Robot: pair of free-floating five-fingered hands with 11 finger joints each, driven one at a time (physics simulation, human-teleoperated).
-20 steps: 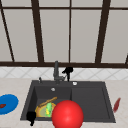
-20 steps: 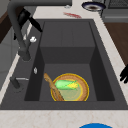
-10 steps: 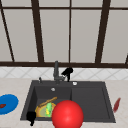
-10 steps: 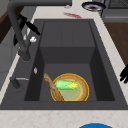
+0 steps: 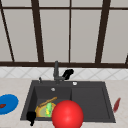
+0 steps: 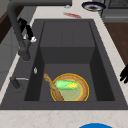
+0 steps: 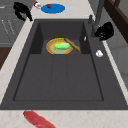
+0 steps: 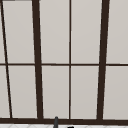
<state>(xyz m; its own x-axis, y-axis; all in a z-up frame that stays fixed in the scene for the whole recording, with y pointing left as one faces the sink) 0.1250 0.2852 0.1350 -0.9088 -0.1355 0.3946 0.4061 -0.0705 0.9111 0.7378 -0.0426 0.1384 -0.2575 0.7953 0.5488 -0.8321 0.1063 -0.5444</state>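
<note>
- The right hand [image 5: 68,73] is up behind the sink, just beside the faucet [image 5: 56,71]. In the right side view the right hand [image 7: 104,31] is close to the faucet's post [image 7: 98,15], with its fingers bent in, but I cannot tell if they grip it.
- The left hand [image 5: 31,116] is at the front left corner of the sink [image 5: 100,100]. Its fingers point down. They look loose and hold nothing. In the right side view it [image 7: 22,10] hangs over the counter [image 7: 15,57] by the sink's rim.
- A yellow bowl [image 6: 83,91] sits on the floor of the sink's deep part. A green and yellow thing like a corn cob [image 6: 66,85] lies inside the bowl.
- A brown wooden stick [image 6: 52,87] leans across the bowl's edge.
- A big red ball [image 5: 67,114] is at the front of the sink in the front view.
- A blue plate [image 5: 8,103] lies on the counter left of the sink. A small dark red thing [image 5: 2,106] is on it.
- A long red thing [image 5: 116,104] lies on the counter right of the sink.
- A big window [image 8: 70,62] is behind the sink.
</note>
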